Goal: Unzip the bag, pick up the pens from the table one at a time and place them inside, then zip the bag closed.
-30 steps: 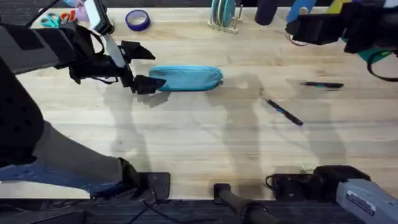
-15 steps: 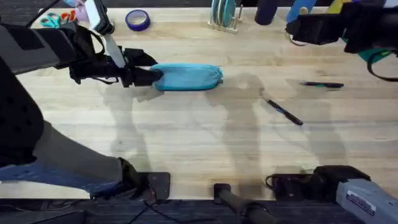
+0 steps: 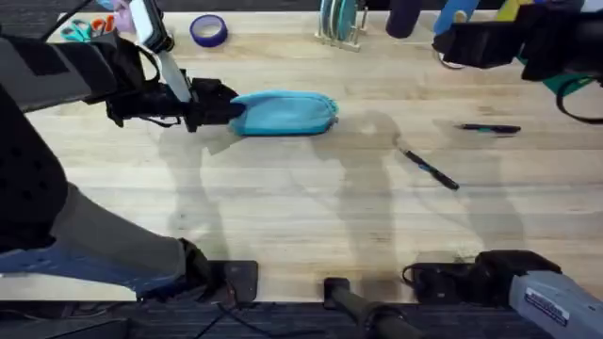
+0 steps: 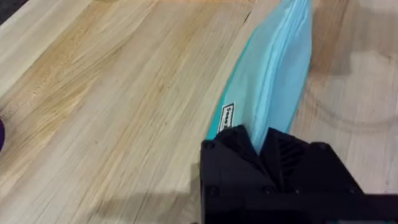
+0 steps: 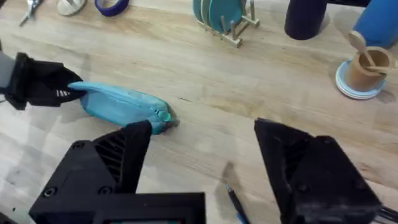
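The turquoise bag (image 3: 283, 113) lies lengthwise on the table (image 3: 311, 217), left of centre toward the far side. My left gripper (image 3: 224, 112) is shut on the bag's left end. In the left wrist view its black fingers (image 4: 249, 149) pinch the fabric of the bag (image 4: 273, 74). The bag's zipper pull (image 5: 163, 115) sits at its right end. Two dark pens lie to the right: one slanted (image 3: 431, 169), one nearly level farther back (image 3: 488, 128). My right gripper (image 5: 202, 165) hangs high over the table, open, with nothing in it.
Along the far edge stand a blue tape roll (image 3: 208, 30), teal-handled scissors (image 3: 80, 28), a rack of teal plates (image 3: 339, 21), a dark cup (image 3: 403, 17) and a wooden cup with sticks (image 5: 367, 65). Bare wood stretches across the front of the table.
My left gripper has shut on the bag's left end. The bag has shifted slightly toward the far side. The pens and right arm have not moved.
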Tool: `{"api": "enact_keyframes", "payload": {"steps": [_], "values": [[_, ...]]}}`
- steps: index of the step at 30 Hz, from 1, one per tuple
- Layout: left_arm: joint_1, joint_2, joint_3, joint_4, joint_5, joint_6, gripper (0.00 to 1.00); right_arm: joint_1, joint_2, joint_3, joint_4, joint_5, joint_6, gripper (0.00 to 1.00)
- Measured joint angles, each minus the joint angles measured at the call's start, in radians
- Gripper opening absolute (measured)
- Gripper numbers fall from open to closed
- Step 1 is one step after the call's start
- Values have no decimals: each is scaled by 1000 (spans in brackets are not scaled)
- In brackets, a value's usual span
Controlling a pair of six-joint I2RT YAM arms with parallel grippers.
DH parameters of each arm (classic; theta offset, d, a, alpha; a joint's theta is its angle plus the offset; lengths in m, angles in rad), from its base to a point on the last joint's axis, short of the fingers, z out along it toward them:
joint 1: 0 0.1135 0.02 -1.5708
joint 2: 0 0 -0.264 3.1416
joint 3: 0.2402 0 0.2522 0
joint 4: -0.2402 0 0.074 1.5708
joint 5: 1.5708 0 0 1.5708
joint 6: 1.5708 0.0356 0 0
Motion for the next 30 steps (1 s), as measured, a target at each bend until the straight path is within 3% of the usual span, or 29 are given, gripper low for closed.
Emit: {"api": "enact_keyframes", "payload": {"steps": [18, 23, 24, 30], "values": [[0, 0, 0, 1, 0, 0, 44, 0, 0, 0, -72, -36, 38, 995], [0, 0, 0, 3, 0, 0, 44, 0, 0, 0, -83, -100, 190, 996], [0, 0, 0, 3, 0, 0, 44, 0, 0, 0, -110, -132, 342, 997], [0, 0, 0, 17, 1, 0, 44, 0, 0, 0, -154, -154, 547, 996]]}}
